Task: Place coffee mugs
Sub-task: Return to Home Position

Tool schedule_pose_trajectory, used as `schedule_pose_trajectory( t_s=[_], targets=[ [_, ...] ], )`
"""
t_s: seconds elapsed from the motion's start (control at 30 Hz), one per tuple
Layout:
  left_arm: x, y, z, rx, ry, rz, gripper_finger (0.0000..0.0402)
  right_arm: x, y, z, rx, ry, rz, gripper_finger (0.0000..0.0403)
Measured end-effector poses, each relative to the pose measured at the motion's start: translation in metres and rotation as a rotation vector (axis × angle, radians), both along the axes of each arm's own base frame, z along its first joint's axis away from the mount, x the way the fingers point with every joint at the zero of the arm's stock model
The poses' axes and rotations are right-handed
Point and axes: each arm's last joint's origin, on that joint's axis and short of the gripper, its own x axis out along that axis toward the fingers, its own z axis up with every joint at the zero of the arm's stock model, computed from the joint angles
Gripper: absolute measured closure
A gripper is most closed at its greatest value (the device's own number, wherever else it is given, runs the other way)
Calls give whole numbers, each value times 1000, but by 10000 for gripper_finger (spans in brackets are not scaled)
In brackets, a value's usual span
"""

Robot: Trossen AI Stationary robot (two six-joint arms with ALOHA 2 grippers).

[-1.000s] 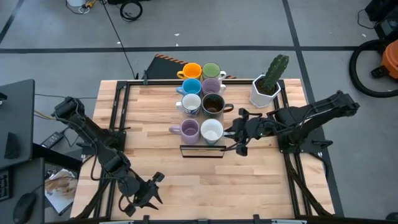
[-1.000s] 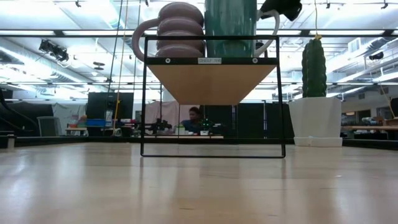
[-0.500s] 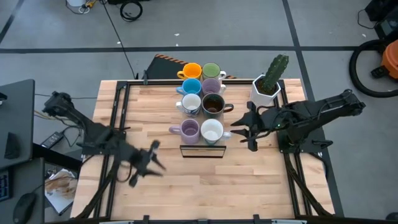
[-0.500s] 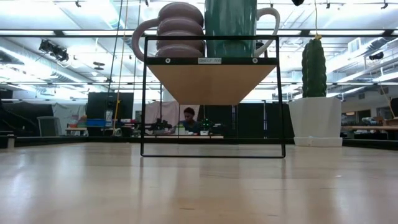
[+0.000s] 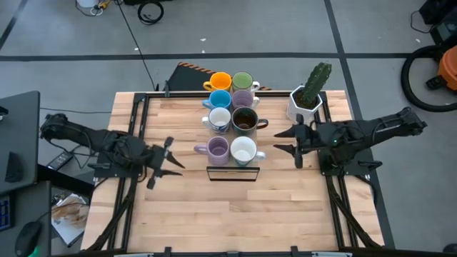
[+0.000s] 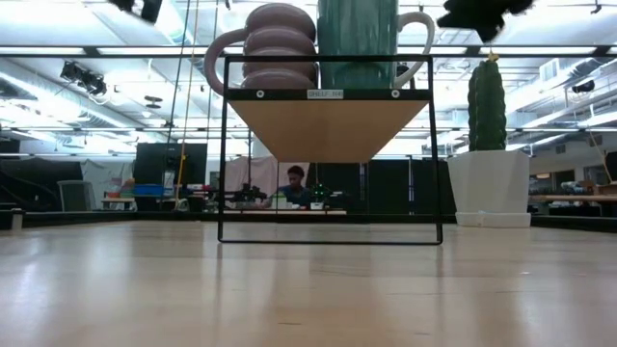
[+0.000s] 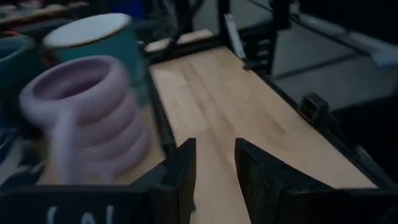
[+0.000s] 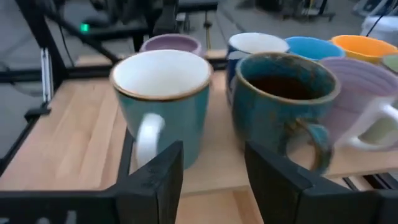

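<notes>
Just beside the shelf's (image 5: 232,173) eight mugs (image 5: 230,121) stands one cactus planter (image 5: 305,103); left gripper (image 5: 171,157) and right gripper (image 5: 278,140) flank them, fingers parted, empty.

The left arm (image 5: 121,150) and right arm (image 5: 357,133) are 2 slim, dark, jointed limbs. The left gripper (image 7: 214,149) and right gripper (image 8: 214,155) each carry 2 flat, matte black fingers with tapered, pointed tips.

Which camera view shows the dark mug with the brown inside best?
The right wrist view: the dark mug is close there, showing its rim, brown inside and handle. The high view shows only its top, from above. I cannot find it in the low and left wrist views.
</notes>
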Motion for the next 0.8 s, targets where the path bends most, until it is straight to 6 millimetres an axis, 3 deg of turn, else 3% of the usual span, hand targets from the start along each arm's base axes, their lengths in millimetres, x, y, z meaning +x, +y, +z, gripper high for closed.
schedule_pose_trajectory(
  t_s=[0.4, 0.8],
  targets=[
    [-51, 32, -27, -121, -227, 149, 285, -49, -19, -46, 77, -316, -83, 235],
    [-64, 43, -66, -204, -393, 254, 285, -72, -28, -74, 72, -456, -140, 235]
  ],
)
